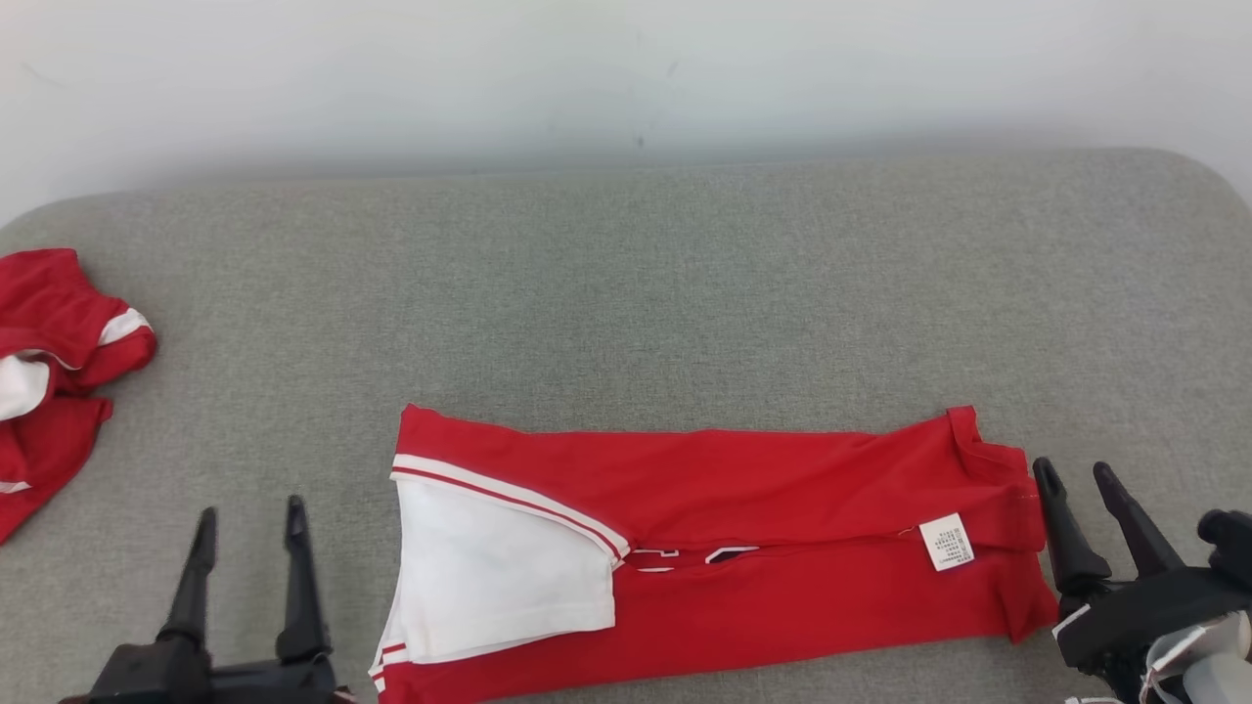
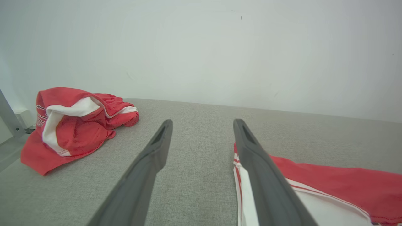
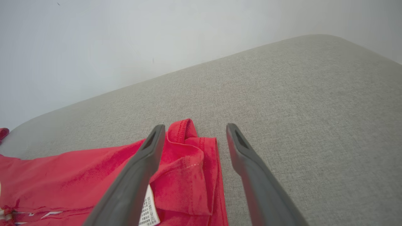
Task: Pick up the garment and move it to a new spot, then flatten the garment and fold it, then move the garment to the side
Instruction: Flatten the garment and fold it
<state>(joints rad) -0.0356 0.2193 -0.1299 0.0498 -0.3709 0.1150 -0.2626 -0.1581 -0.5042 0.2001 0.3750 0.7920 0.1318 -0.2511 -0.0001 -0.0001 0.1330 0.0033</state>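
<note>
Garment (image 1: 743,528): red, white panel, laid folded in a long band on grey padded surface (image 1: 626,293) | Room: bare surface beyond its far edge, up to white wall (image 1: 626,68) | Crumpled red clothing (image 1: 49,372): well apart, leftward | Left gripper (image 1: 249,508): spread, nothing held, beside its left end | Right gripper (image 1: 1074,467): spread, nothing held, at its right end

1. I see a plain pale wall (image 1: 626,78) behind, with a few small dark specks.
2. The bench (image 1: 685,274) is covered in grey woven fabric, its far corners rounded.
3. Light falls soft and even.
4. A grey bar (image 2: 8,121) stands beyond the bench's left end, possibly a frame.
</note>
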